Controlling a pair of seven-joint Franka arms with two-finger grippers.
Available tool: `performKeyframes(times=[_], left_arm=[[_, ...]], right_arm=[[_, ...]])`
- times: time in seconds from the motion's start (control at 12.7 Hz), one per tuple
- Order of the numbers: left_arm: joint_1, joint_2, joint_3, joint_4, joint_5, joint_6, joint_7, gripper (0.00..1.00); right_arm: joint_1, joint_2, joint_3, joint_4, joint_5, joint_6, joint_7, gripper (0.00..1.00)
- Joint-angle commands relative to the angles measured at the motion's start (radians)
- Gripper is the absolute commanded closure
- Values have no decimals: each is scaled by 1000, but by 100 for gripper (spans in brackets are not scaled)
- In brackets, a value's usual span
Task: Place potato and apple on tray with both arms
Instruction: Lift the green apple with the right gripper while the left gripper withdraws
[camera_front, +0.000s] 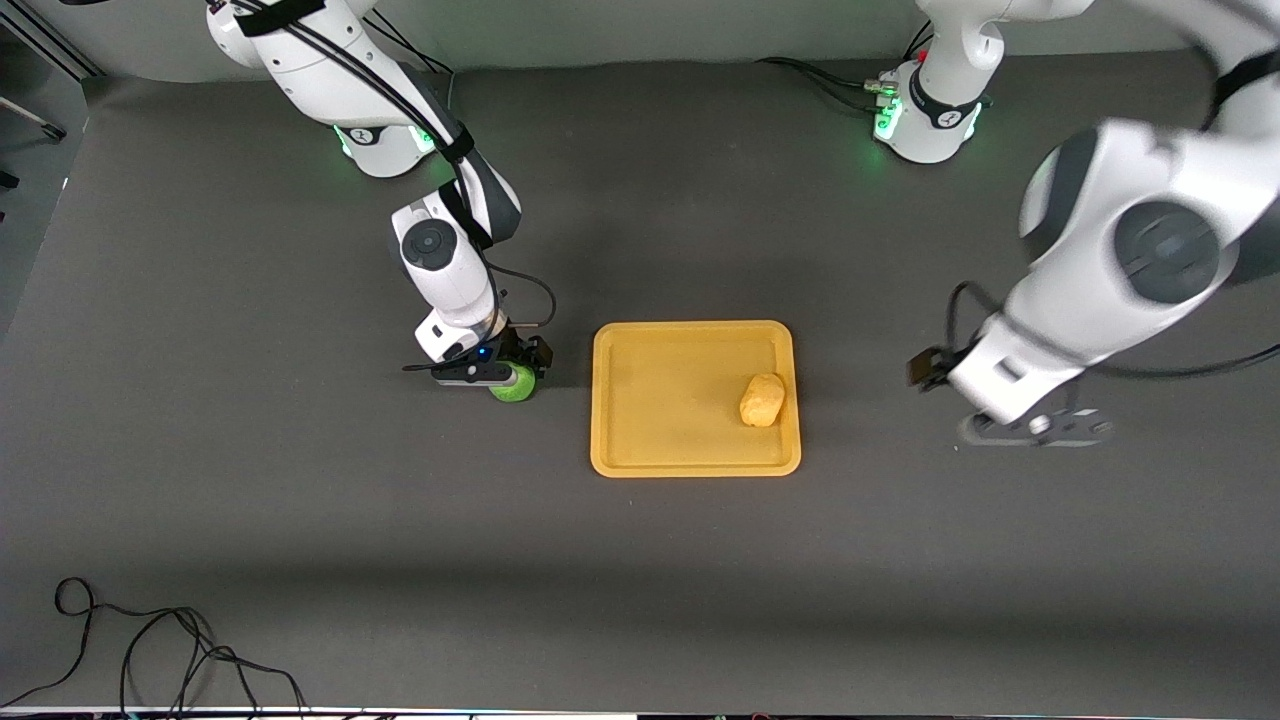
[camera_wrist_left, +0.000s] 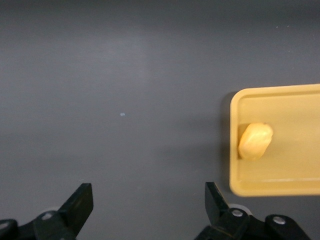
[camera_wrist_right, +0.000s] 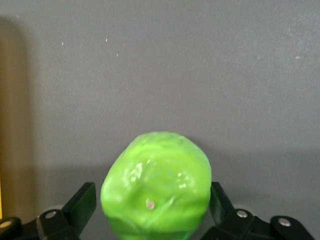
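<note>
With the apple (camera_front: 514, 385) between its two open fingers, the right end effector (camera_front: 490, 372) sits low at the worktop (camera_front: 300, 520), and the tray (camera_front: 690, 462) lies at its 3 o'clock in the front view, just beside it with a narrow strip of bare surface between. By my reading the coming move is a grasp, then a short lift and carry that way. The potato (camera_front: 762, 399) already rests in the tray at the end toward the left arm, its long axis running roughly 12 to 6, so the end toward the apple is open. The left end effector (camera_front: 1035, 428) hangs over bare worktop at the tray's 3 o'clock, fingers spread, holding nothing; that arm is drawing quickly away from the tray.
</note>
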Motion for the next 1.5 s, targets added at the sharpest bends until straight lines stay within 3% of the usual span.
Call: performKeyframes(times=[0.0,0.08,0.16,0.24,0.39,0.47,0.71,0.87,1.11,1.26,1.42], left_arm=[[119,-161,-2,-129,-96,10,147,1],[159,-187,-2,-154,-138,30,195,1],[176,-197,-1,-162,-144,34,215,1],[175,-207,-1,-185,-117,36,215,1],[178,-265,1,-299,-39,131,217,1],[184,-288,2,-345,-37,155,217,1],[205,-280,33,-317,-40,96,315,0],[204,-258,35,-283,-51,87,315,0],[202,-177,33,-142,-64,-37,314,0],[205,-148,35,-93,-159,-42,227,0],[204,-145,36,-87,-157,-42,211,0]], right_arm=[[5,36,-21,41,-22,21,12,24],[4,36,-26,41,-40,19,13,46],[2,32,-27,44,-57,18,12,58],[-1,17,-29,56,-60,-5,10,61],[1,-46,-46,118,-61,-173,2,61],[-1,-89,-49,192,-61,-332,-5,61],[-2,-137,-52,466,-58,-778,-16,61],[-3,-135,-52,658,-46,-994,-15,61],[22,-109,-32,844,19,-1080,8,61],[103,-21,-29,991,40,-1125,140,61],[198,109,-29,1169,37,-1160,304,61]])
